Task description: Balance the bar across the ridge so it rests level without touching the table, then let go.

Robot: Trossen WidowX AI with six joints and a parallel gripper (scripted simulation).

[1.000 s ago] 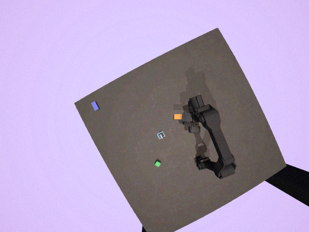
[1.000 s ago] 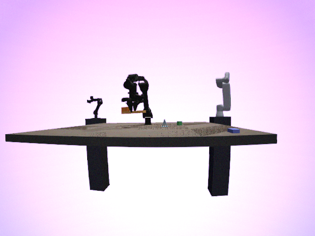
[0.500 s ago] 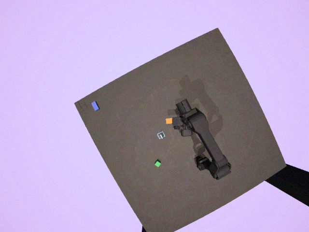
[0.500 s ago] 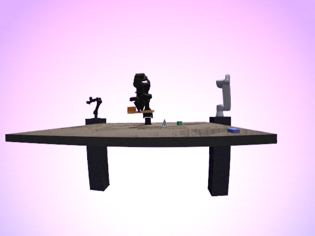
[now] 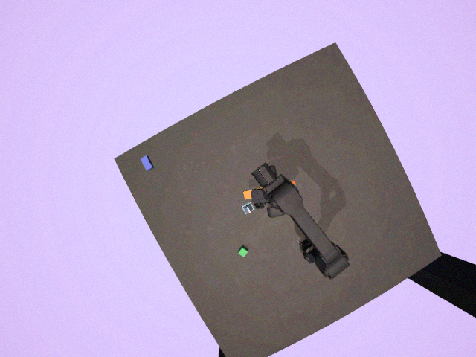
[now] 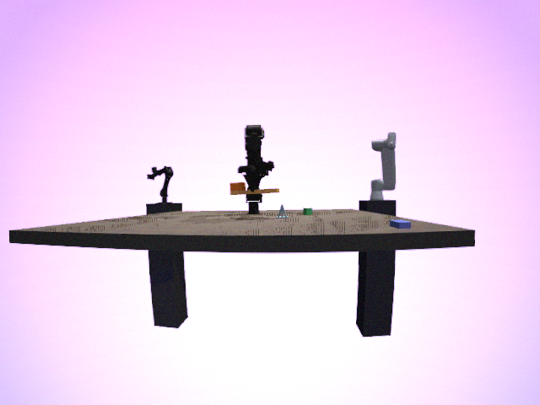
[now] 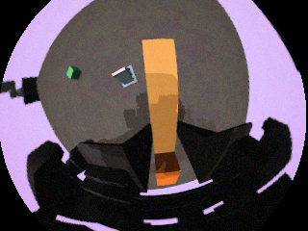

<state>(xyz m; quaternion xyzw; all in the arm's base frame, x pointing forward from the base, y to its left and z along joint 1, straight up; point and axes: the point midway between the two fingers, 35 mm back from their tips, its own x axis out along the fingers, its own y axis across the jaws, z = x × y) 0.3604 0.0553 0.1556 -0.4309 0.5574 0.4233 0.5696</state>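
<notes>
My gripper (image 6: 254, 190) (image 5: 268, 189) is shut on the orange bar (image 5: 248, 194) (image 6: 244, 189) (image 7: 161, 92) and holds it level, well above the table (image 5: 215, 126) (image 6: 131, 226). The bar is mostly hidden under the arm in the top view; only its ends show. The ridge (image 5: 247, 208) (image 6: 281, 212) (image 7: 127, 76) is a small pale blue wedge standing on the table. In the top view it lies just below the bar's left end. In the wrist view it sits to the left of the bar, apart from it.
A green cube (image 5: 242, 251) (image 6: 307, 211) (image 7: 73, 72) and a blue block (image 5: 146, 163) (image 6: 400, 224) lie on the table away from the ridge. Two other robot arms (image 6: 162, 183) (image 6: 385, 165) stand on pedestals behind the table.
</notes>
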